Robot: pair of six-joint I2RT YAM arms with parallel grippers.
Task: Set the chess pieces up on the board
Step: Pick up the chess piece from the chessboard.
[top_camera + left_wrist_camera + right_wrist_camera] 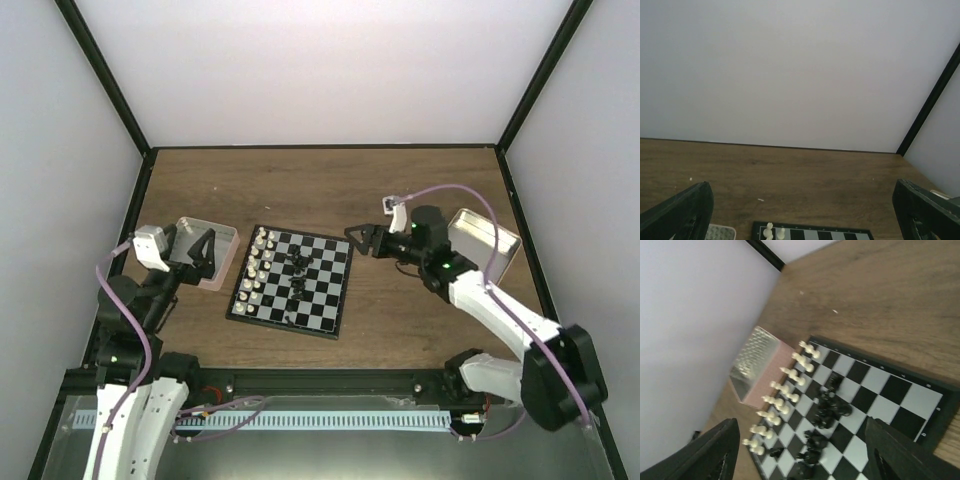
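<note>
Top external view shows the board [290,282] lying in the middle of the counter [300,190], between the two arms. Along its left edge the white pieces [257,265] stand in two neat rows. The black pieces [298,275] are bunched loosely around the middle squares, with none on the two rows at the right edge, where we judge they belong. The right claw [356,240] hovers just off the board's upper right corner, jaws spread wide with nothing between them. The right wrist view looks past it onto that black bunch. The left claw [203,248] hangs over the pink tin [225,255] at the left of the frame, jaws fully apart and likewise empty.

We take the step in hand to be fetching one black piece. To do it well we should choose a piece at the rim of the bunch and come straight down with the jaws astride that piece alone. Then we close gently, lift clear of its neighbours before travelling right, and set it upright in the middle of its square.
</note>
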